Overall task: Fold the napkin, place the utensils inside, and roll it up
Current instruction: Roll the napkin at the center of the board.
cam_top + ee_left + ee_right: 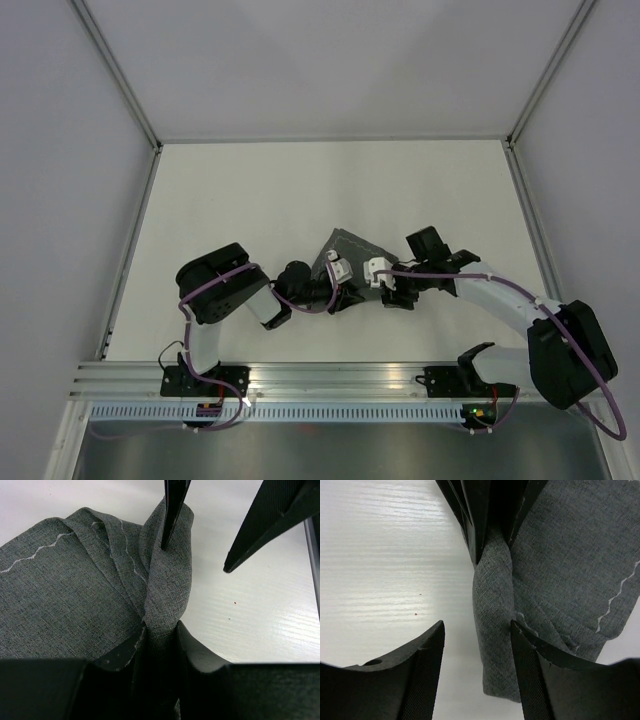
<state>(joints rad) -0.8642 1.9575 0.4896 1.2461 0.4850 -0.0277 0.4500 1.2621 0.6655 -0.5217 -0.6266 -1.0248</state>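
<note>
Two robot arms [500,295] meet near the middle of a white counter [250,200], both bent over one dark grey napkin [352,243] lying in a rough triangle, its point aimed away from the arm bases. The left fingers [125,652] are pinching a raised ridge of the napkin's near edge, the cloth squeezed upright between them, probably so that this edge can be lifted or held in place while the napkin is rolled. The right fingers [420,670] face them from the opposite side and are spread apart, straddling the same ridge: one presses against the cloth, the other stands off it over bare counter, so they grip nothing. That placement reads as either letting go of the ridge or preparing to take it. A thin pale stitched hem [35,555] wanders across the fabric, showing that layers overlap. Counted: one napkin, two arms, two fingers on each. No fork shows in any view, so the utensils are most likely inside already and the napkin is being rolled up.
</note>
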